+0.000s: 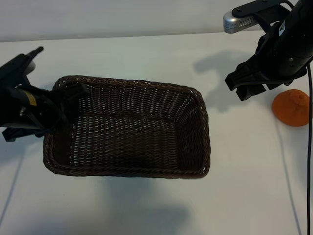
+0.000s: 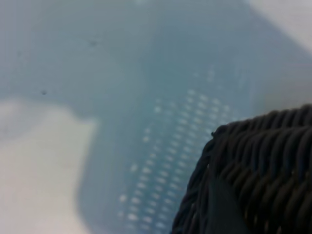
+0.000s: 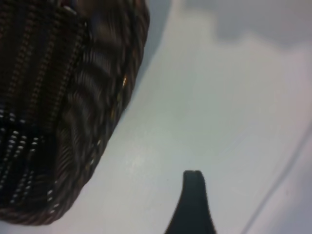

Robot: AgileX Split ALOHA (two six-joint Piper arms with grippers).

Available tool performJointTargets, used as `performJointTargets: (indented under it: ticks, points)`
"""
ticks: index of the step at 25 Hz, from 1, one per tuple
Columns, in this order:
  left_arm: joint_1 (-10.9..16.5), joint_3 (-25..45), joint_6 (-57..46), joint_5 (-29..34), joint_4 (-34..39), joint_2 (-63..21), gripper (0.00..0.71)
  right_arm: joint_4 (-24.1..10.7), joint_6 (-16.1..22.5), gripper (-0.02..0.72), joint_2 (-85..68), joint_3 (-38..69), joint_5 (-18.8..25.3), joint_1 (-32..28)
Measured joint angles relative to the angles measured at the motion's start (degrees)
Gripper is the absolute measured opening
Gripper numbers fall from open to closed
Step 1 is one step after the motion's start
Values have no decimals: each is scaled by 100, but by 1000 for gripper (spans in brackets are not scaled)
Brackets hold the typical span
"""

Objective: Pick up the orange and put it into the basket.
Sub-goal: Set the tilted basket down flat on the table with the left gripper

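Nearest the exterior camera lies the front rim of the basket (image 1: 128,171), a dark brown wicker rectangle whose long axis runs across the white table (image 1: 146,210) from the left arm's side to the right arm's. Its opening faces up and nothing lies inside it.

At the basket's far-left corner the left gripper (image 1: 73,95) reaches in from the table's edge, angled forward and downward, its fingers straddling the rim there and still partly open; the left wrist view shows that braided corner (image 2: 263,165) pressed close against a finger.

Beyond the basket's far-right corner the right gripper (image 1: 252,85) hangs above the table, pointing steeply down, its jaws parted wide with nothing between them; one dark fingertip (image 3: 194,195) shows over bare table beside the basket's wall (image 3: 73,122).

Well to the right of the basket, just past the right gripper, the orange (image 1: 291,106) rests on the table, apart from both.
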Motion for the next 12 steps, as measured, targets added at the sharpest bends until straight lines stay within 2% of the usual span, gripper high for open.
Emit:
performJointTargets:
  ticks: [2,3,7,12]
  points:
    - [86,0,42,-26,0,-74,407,0,0,559,0,0,0,0]
    - [128,0,132,8,-59,-111,360,0,0,559,0,0,0,0]
    - [267,31,599,14,-386,-204,360,0,0,559,0,0,-11,0]
    - [273,44,1384,17,-1053,-226,360,5,0,559,0,0,-12,0]
